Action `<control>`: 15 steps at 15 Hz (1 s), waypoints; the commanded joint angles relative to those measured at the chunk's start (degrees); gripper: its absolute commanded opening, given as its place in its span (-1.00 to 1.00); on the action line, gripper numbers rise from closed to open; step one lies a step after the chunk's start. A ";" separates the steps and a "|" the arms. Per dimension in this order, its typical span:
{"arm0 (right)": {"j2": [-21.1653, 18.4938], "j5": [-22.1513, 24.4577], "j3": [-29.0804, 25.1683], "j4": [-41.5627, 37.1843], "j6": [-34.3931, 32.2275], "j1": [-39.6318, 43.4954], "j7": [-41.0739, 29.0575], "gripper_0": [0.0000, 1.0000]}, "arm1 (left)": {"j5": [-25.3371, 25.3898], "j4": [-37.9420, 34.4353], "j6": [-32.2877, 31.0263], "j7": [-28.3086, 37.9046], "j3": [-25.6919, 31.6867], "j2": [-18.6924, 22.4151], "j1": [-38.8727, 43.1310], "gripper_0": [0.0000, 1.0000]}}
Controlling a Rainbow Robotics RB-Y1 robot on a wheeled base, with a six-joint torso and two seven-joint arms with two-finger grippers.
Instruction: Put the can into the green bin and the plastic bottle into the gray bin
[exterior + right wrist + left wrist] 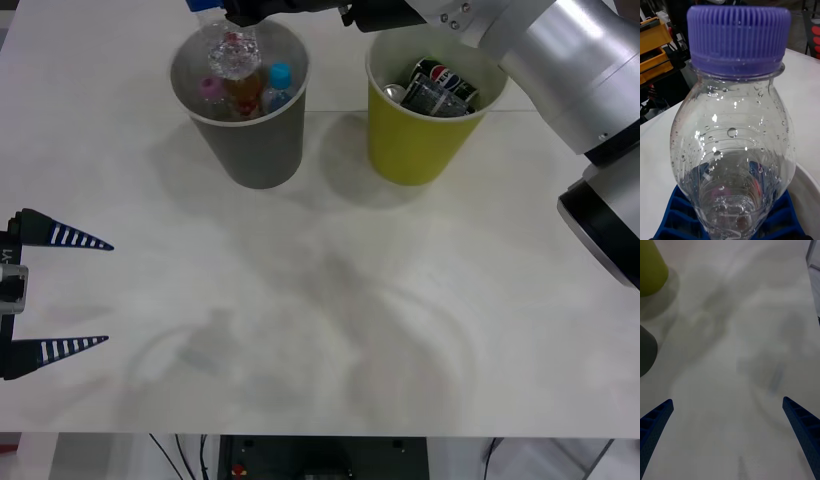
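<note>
- Right now the plastic bottle (733, 150), clear with a purple cap, hangs over the mouth of the gray bin (250, 140), its lower body pinched between the blue ribbed fingers (677, 213) of the right gripper (250, 12).
- From the front it shows as a crumpled clear shape just above the bin's rim, not yet let go.
- Inside the gray bin other bottles already lie: one with a light blue cap (280, 74), one with a pink cap (208, 87).
- Just beside it, the green bin (420, 140) holds several cans (435, 88), dark with red and white markings, so the can half of the job looks done.
- What remains, by my reckoning, is only the release: opening the jaws so the bottle falls in.
- The right arm reaches across above both bins from the far right.
- The left gripper (60, 292) waits near the table's (330, 330) left edge, well apart from the bins, its jaws spread wide and holding nothing.
</note>
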 commanded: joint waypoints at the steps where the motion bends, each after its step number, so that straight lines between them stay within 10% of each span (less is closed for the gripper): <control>1: 0.22 -0.54 0.18 0.03 -0.03 -0.19 0.75 -0.83 | 0.00 0.00 0.00 0.00 0.00 0.00 0.00 1.00; 2: 0.22 -0.71 0.18 0.03 -0.03 -0.19 0.84 -0.45 | 0.00 0.00 0.00 0.00 0.00 0.00 0.00 1.00; 4: 0.13 -0.80 0.18 0.03 -1.35 -0.28 0.93 0.97 | 0.00 0.00 0.00 0.00 0.00 0.00 0.00 1.00; 15: -9.71 -8.89 -5.88 -12.36 -16.29 6.67 5.76 1.00 | 0.00 0.00 0.00 0.00 0.00 0.00 0.00 1.00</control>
